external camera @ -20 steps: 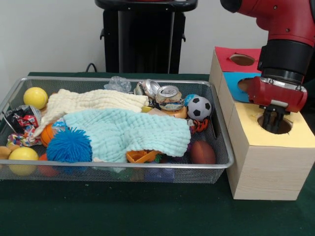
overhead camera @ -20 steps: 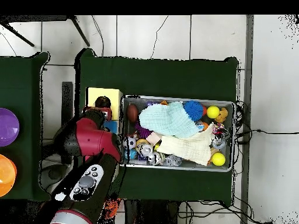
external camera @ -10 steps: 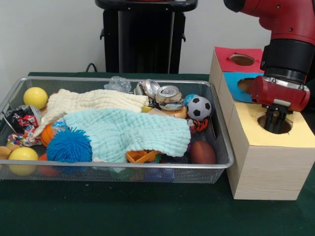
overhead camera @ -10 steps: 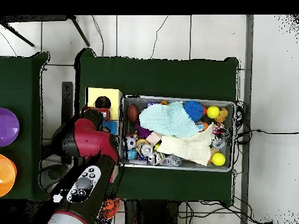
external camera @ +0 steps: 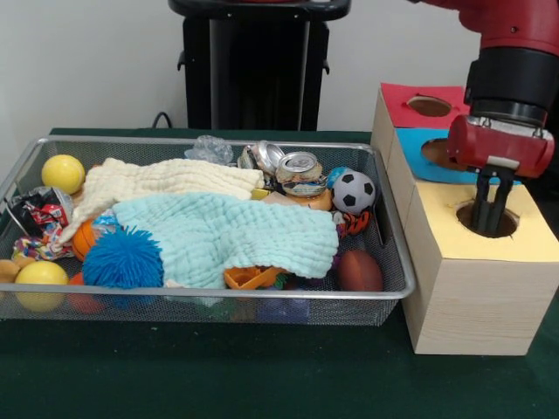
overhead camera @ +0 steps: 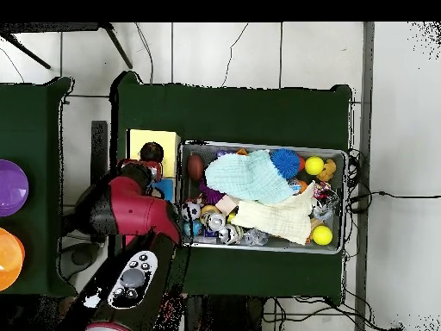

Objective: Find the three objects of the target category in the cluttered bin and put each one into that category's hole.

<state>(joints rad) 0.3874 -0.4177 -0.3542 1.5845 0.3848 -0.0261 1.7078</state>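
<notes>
Gripper (external camera: pixel 492 214) empty, fingers closed, at yellow hole (external camera: pixel 487 220) of box (external camera: pixel 467 297); bin (external camera: pixel 262 301) beside box held balls, search unfinished.

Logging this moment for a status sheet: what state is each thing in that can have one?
Gripper: closed, empty, tips at the yellow hole.
Cans: crushed, lying in the bin.
Blue cloth: spread over toys.
Cream cloth: rumpled, draped over clutter.
Red hole: uncovered.
Football: lying against the bin's mesh.
</notes>
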